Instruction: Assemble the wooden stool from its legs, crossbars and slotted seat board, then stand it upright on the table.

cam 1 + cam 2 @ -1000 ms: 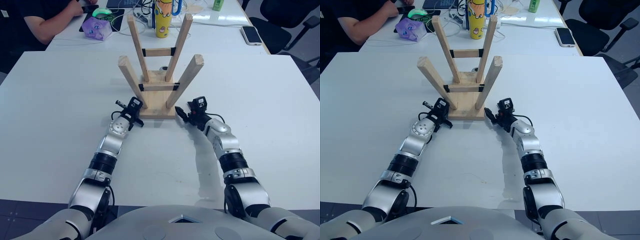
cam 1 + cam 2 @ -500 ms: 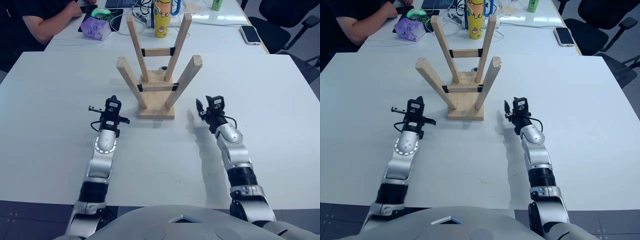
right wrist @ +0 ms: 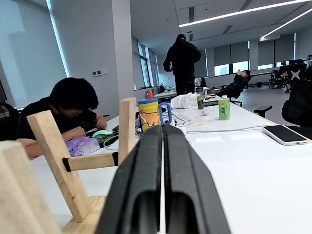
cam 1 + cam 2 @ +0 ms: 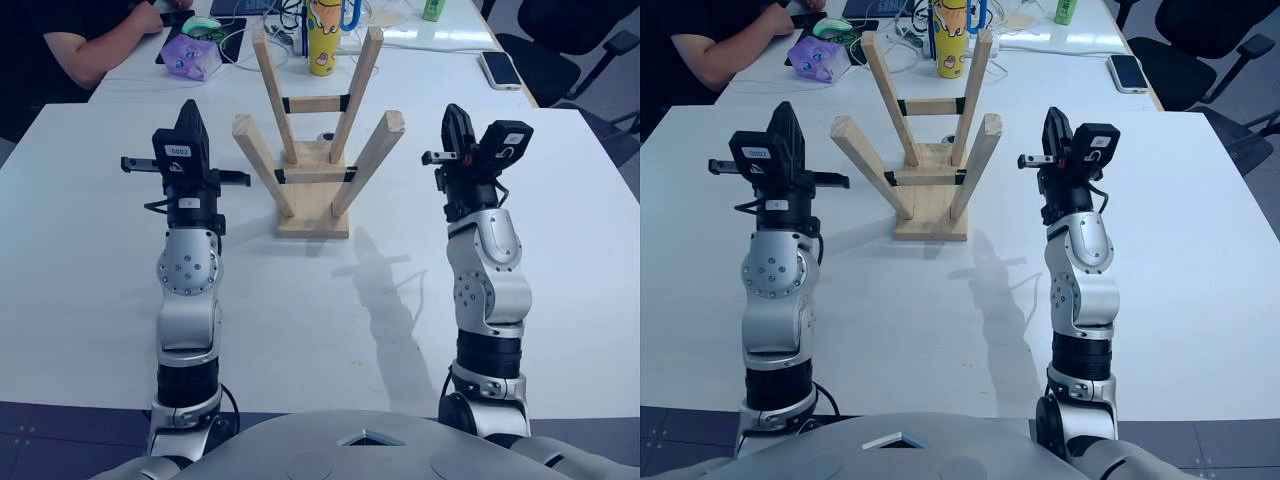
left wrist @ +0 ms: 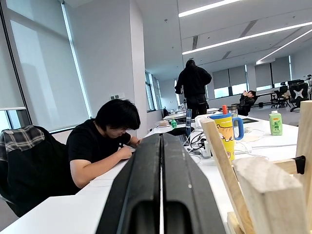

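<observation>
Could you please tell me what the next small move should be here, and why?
The stool looks assembled but rests seat-down on the table, legs up. The left tool and right tool are raised on either side of it, shut and empty. So I would probably lower both toward its legs, opening them, ready to turn it upright.

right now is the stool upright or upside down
Upside down: the stool rests with its seat board flat on the table, four legs pointing up.
</observation>
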Available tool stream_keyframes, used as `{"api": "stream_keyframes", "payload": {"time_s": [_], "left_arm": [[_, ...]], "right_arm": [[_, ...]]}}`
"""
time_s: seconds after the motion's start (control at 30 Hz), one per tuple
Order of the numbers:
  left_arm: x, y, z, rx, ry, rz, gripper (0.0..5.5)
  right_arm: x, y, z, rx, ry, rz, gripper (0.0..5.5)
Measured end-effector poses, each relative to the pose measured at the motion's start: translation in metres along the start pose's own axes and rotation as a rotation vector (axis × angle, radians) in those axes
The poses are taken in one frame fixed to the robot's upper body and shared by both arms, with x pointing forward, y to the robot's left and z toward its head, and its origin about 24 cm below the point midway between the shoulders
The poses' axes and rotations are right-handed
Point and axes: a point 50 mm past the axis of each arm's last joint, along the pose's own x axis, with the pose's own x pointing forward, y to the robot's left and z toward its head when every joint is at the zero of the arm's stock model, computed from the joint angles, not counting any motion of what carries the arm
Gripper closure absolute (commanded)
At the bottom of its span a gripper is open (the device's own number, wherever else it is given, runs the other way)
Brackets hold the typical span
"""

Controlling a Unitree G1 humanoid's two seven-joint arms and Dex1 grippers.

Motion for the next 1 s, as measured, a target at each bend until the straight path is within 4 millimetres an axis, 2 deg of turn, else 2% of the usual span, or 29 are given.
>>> {"api": "stream_keyframes", "payload": {"time_s": [0.17,0.23,0.3,0.4,0.47,0.57,0.73,0.8,0.87,1.0], "left_arm": [[0.003,0.000,-0.005,0.002,0.025,-0.006,5.50],[0.005,-0.013,-0.010,-0.012,0.054,-0.089,5.50],[0.007,-0.035,-0.009,-0.015,0.064,-0.196,5.50],[0.008,-0.034,-0.012,0.023,0.087,-0.187,5.50],[0.008,-0.034,-0.012,0.032,0.096,-0.180,5.50],[0.009,-0.027,-0.013,0.056,0.107,-0.128,5.50],[0.008,-0.004,-0.012,0.116,0.095,0.004,5.50],[0.006,-0.001,-0.009,0.125,0.069,0.025,5.50],[-0.001,0.001,-0.011,0.125,0.075,0.018,5.50],[-0.032,0.004,-0.049,0.133,0.301,-0.146,5.50]], "right_arm": [[0.003,0.002,0.004,0.009,-0.024,-0.011,5.48],[0.005,0.014,0.004,-0.038,-0.030,0.058,5.48],[0.008,0.038,0.002,-0.106,-0.010,0.188,5.48],[0.010,0.040,0.000,-0.154,0.010,0.212,5.48],[0.010,0.039,0.000,-0.173,0.013,0.208,5.48],[0.009,0.028,-0.021,-0.195,0.136,0.190,5.48],[0.008,-0.001,-0.022,-0.243,0.159,0.092,5.48],[0.007,-0.005,-0.023,-0.248,0.163,0.086,5.48],[0.006,-0.006,-0.034,-0.246,0.218,0.099,5.48],[-0.020,-0.002,-0.090,-0.242,0.551,0.230,5.48]]}}
